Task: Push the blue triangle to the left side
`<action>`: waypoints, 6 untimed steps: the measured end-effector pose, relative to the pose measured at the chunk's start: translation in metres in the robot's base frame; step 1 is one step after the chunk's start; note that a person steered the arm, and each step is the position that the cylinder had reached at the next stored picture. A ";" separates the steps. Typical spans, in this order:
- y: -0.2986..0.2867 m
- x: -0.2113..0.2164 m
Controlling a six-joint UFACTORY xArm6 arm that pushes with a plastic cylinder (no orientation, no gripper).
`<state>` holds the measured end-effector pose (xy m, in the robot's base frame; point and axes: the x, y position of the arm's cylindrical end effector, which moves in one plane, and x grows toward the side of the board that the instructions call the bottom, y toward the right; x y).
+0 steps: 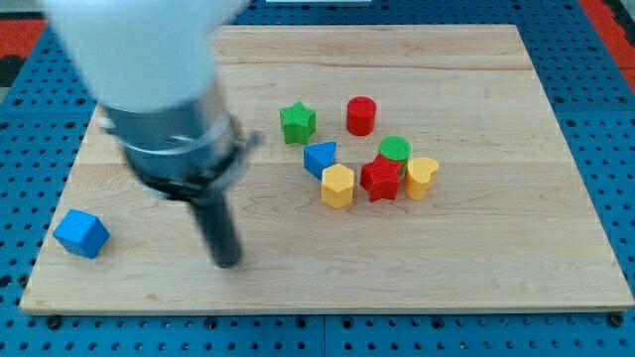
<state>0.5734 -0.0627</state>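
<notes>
The blue triangle (pixel 318 157) lies near the board's middle, touching the yellow hexagon (pixel 337 185) below it and just under the green star (pixel 297 122). My tip (pixel 229 260) moves low over the board well to the left of and below the triangle, apart from every block. The arm's white and grey body (pixel 149 69) fills the view's upper left and hides the board behind it.
A red cylinder (pixel 361 115), a green cylinder (pixel 394 149), a red star (pixel 380 178) and a yellow heart (pixel 421 177) cluster right of the triangle. A blue cube (pixel 80 233) sits near the wooden board's (pixel 476 248) lower left corner.
</notes>
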 end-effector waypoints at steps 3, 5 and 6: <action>0.264 -0.066; 0.145 -0.122; 0.050 -0.114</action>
